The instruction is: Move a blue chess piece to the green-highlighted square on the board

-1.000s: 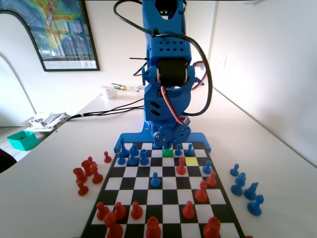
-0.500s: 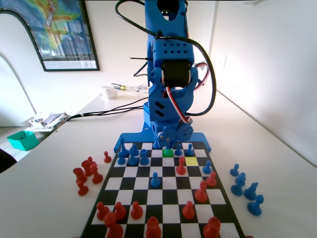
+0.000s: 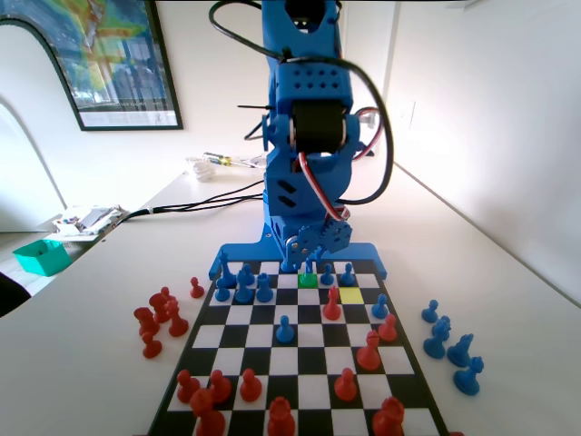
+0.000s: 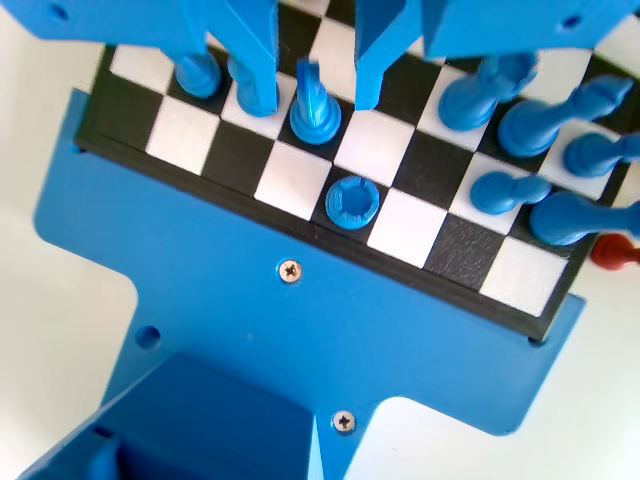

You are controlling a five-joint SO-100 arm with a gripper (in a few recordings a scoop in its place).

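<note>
In the wrist view the tool (image 4: 315,85) hangs wide at the frame's top, jaws either side of an upright blue piece (image 4: 316,108), not gripping it. In the fixed view it sits low over the green square (image 3: 307,281) at the board's (image 3: 272,363) far end, at frame centre.

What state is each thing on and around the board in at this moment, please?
Gripper: open, low over the board's arm end.
Blue piece: upright between the jaws, ungripped.
Green square: the gripper is right above it.
Yellow square: bare.
Board: flat, pieces upright.

blue chess piece (image 4: 313,103) between tool (image 4: 315,92) jaws
</note>
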